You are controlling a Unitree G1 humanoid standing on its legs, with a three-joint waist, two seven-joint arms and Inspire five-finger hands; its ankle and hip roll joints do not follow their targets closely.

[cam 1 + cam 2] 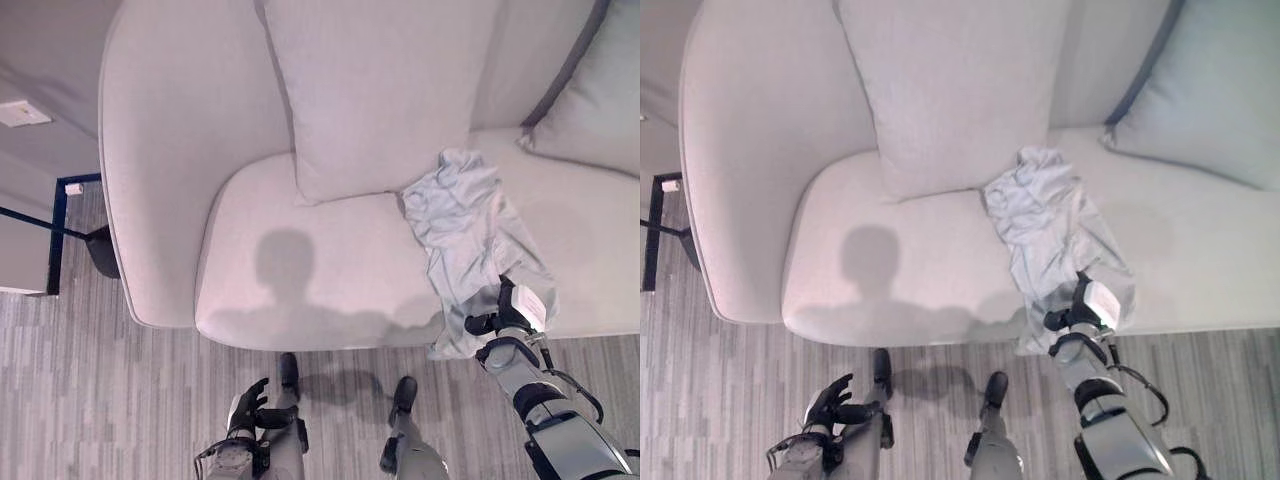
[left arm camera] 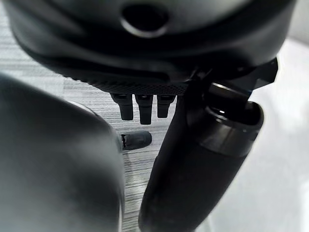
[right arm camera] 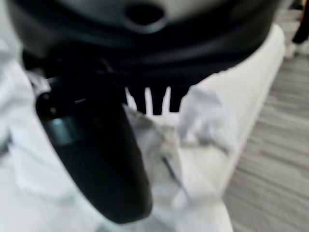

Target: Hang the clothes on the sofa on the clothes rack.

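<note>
A pale blue-grey garment [image 1: 465, 215] lies crumpled on the seat of a light sofa [image 1: 300, 270], and its lower end hangs over the seat's front edge. My right hand [image 1: 505, 325] is at that front edge, over the hanging end of the cloth. In the right wrist view its fingers [image 3: 154, 101] reach straight toward the garment [image 3: 203, 116] and the thumb [image 3: 96, 159] stands apart, so the hand is open. My left hand [image 1: 248, 405] hangs low over the floor in front of the sofa, fingers relaxed and holding nothing.
A large back cushion [image 1: 380, 90] leans behind the seat, and a second cushion [image 1: 600, 100] sits at the far right. A black-framed side table [image 1: 55, 220] stands left of the sofa arm. Striped wood floor [image 1: 100, 400] runs along the sofa front.
</note>
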